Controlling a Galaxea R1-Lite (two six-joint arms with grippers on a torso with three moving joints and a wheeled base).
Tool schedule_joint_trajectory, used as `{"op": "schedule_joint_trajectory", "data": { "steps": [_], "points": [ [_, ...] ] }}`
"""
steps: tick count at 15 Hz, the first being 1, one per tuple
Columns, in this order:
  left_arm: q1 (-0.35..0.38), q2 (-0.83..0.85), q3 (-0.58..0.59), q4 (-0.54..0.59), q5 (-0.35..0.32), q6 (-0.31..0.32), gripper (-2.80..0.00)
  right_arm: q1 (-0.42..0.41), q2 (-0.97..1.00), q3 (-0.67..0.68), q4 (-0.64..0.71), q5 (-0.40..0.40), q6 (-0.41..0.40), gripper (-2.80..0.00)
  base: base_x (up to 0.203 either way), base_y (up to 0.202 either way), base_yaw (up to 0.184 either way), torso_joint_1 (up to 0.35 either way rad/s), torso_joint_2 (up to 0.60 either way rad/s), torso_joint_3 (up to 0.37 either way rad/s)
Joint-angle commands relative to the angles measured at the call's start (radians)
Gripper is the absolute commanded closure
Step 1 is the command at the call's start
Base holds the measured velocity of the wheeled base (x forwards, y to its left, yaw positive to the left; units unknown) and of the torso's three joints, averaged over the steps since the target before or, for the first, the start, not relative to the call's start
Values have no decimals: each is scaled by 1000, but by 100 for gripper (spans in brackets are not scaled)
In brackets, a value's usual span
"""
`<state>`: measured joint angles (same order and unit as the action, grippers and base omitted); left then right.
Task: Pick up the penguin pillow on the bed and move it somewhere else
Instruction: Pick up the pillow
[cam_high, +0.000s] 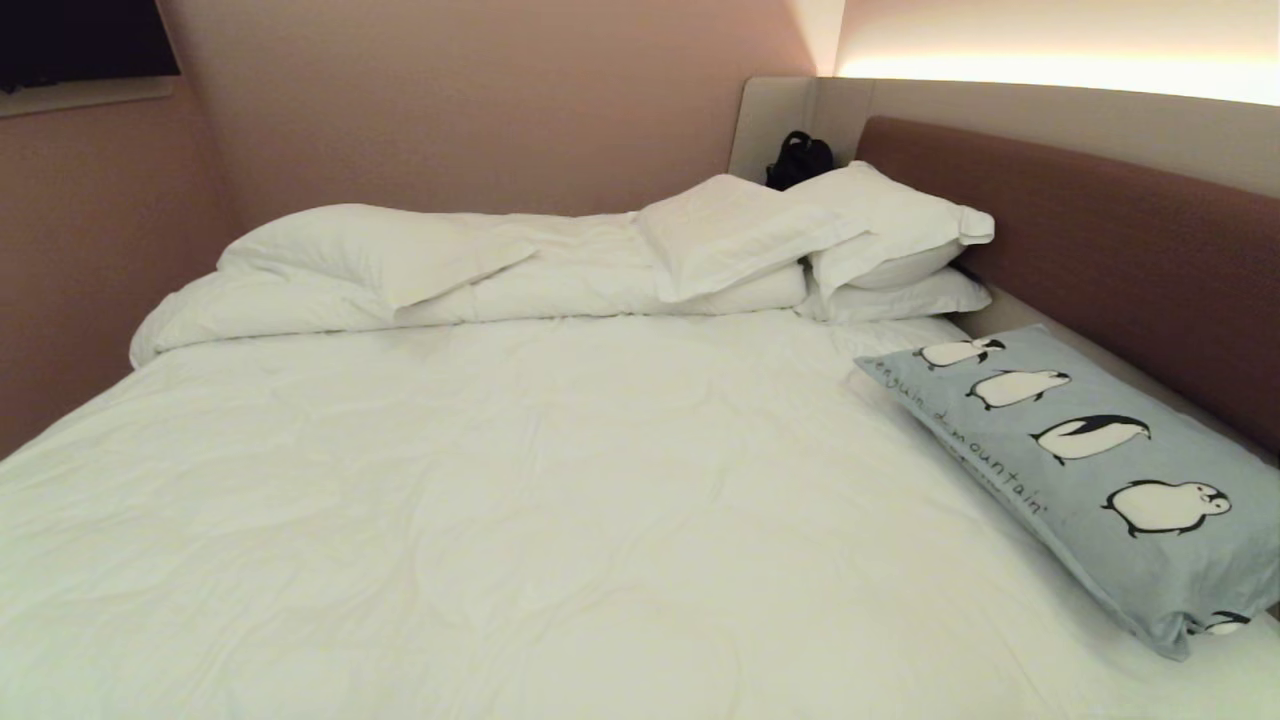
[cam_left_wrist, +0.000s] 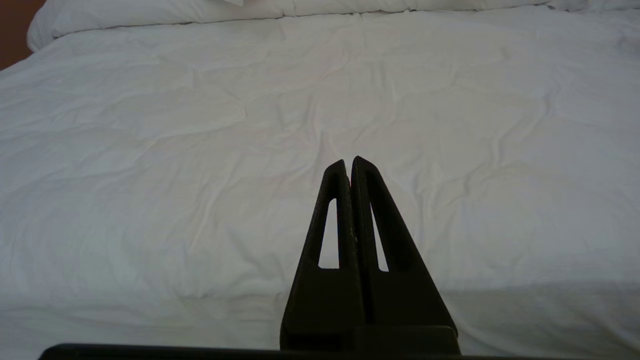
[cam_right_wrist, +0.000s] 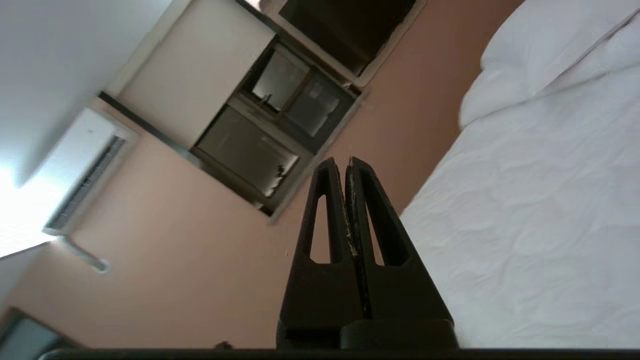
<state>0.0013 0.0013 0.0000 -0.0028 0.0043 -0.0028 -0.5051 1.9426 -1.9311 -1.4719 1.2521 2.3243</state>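
White pillows (cam_high: 800, 235) and a black bag (cam_high: 798, 158) by pink wall (cam_high: 480, 100).

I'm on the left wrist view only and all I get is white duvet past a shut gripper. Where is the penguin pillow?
Observer: The penguin pillow lies flat at the bed's right side, along the brown headboard.
Operator: Is either gripper on it?
Observer: No. The right gripper is shut, empty, aimed at the wall and window.
Operator: Anything stacked near it?
Observer: White pillows are piled beyond its far end, with a black bag behind them.
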Motion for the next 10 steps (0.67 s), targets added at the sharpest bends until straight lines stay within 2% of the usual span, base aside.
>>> {"op": "schedule_joint_trajectory", "data": {
  "steps": [1,3,5,7,10],
  "points": [
    [0,0,0,0,0,0,0,-24,0,1,-8,8,-145,0,0,0,0,0,0,0],
    [0,0,0,0,0,0,0,-52,2,0,-10,9,-225,0,0,0,0,0,0,0],
    [0,0,0,0,0,0,0,-67,2,0,-11,8,-364,0,0,0,0,0,0,0],
    [0,0,0,0,0,0,0,-69,-2,-1,-11,8,-553,0,0,0,0,0,0,0],
    [0,0,0,0,0,0,0,-69,-3,-2,-10,12,-887,0,0,0,0,0,0,0]
  ]
}}
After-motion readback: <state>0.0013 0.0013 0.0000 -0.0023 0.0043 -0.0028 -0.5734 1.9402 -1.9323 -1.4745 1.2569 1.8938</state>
